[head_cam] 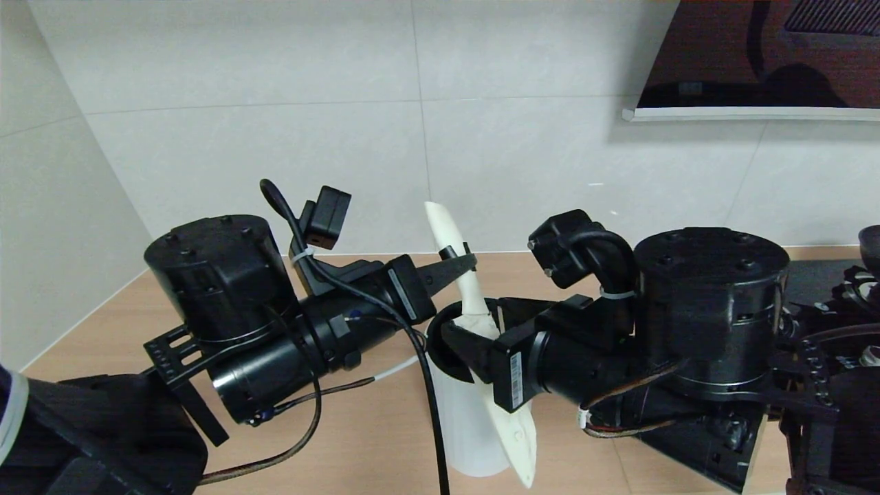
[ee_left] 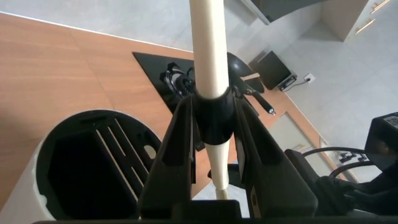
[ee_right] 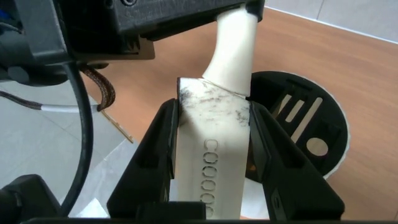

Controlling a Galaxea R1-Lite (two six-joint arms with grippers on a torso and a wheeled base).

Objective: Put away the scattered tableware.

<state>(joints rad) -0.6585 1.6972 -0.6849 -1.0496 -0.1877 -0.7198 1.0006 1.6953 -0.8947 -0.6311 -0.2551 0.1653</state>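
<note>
Handing over looks like the step. In the head view, the left tool (head_cam: 459,263) is clenched on the handle of one knife (head_cam: 440,223), and the right tool (head_cam: 481,328) is opening around its blade. One holder (head_cam: 466,433) stands on the bench (head_cam: 371,440) at 6 o'clock.

In the left wrist view, the left tool (ee_left: 213,118) pinches the knife (ee_left: 205,43), with the holder (ee_left: 37,168) at 8 o'clock.

In the right wrist view, the right tool (ee_right: 213,124) is opening around the knife (ee_right: 214,162), with the holder (ee_right: 344,134) at 3 o'clock.

Next, I judge, one tool must finish releasing, then the knife goes down into the holder.
</note>
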